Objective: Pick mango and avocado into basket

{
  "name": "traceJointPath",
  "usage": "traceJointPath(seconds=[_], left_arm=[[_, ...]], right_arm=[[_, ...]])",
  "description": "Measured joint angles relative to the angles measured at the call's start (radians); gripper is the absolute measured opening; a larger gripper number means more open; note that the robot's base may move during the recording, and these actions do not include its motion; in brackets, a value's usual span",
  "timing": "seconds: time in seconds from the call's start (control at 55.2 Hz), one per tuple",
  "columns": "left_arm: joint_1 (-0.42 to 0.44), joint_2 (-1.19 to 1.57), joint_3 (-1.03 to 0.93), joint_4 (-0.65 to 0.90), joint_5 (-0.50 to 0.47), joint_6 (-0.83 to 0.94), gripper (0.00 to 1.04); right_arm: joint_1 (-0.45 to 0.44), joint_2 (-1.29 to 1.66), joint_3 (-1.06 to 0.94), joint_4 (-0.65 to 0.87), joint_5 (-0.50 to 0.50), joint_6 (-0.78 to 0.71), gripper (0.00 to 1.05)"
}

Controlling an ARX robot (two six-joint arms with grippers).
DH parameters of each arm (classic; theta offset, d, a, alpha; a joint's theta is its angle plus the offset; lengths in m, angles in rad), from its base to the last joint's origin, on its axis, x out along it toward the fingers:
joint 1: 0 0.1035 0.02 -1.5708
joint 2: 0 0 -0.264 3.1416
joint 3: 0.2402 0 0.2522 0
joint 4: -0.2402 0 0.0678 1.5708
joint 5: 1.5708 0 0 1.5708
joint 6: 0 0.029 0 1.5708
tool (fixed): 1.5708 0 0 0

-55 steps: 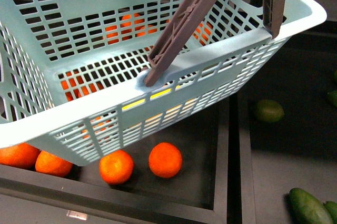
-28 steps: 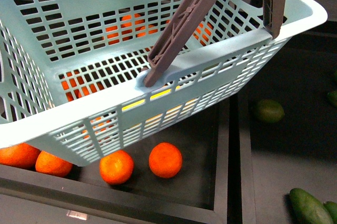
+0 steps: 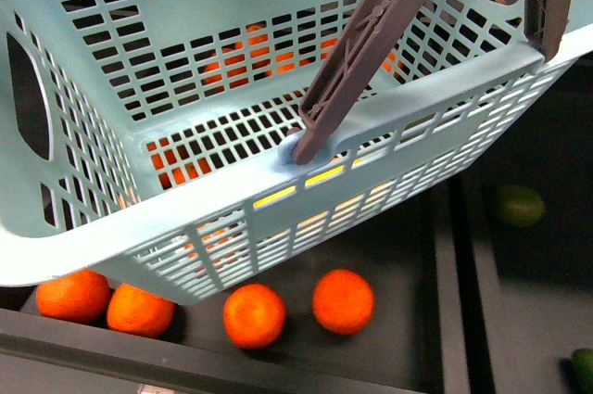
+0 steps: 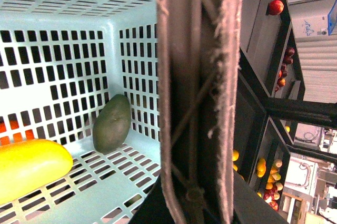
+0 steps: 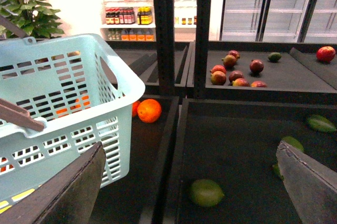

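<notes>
The pale teal basket point(image 3: 435, 102) hangs tilted and fills the front view, its brown-grey handle point(image 3: 371, 51) raised. In the left wrist view my left gripper point(image 4: 192, 195) is shut on that handle point(image 4: 195, 92). On the slotted floor inside lie the yellow mango point(image 4: 29, 174) and, next to it against the wall, the dark green avocado point(image 4: 111, 124). A strip of yellow point(image 3: 278, 195) shows through the basket's side slots. My right gripper point(image 5: 187, 176) is open and holds nothing; it hovers over a dark shelf to the right of the basket point(image 5: 79, 118).
Several oranges point(image 3: 254, 314) lie in the dark tray under the basket, and another orange point(image 5: 149, 110) sits beyond it. A green fruit point(image 5: 206, 192) rests on the shelf below my right gripper. Red-green fruits point(image 5: 231, 71) lie on the back shelf, behind black uprights point(image 5: 166, 34).
In the front view the basket and the oranges under it have all slid to the right and slightly down. The basket's left end wall now shows.
</notes>
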Motion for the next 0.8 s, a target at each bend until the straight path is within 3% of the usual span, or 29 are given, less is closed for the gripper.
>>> traceJointPath(seconds=[0.798], left_arm=[[0.013,0.000,0.000,0.000,-0.014,0.015,0.07]], right_arm=[[0.000,0.000,0.000,-0.002,-0.002,0.000,0.97]])
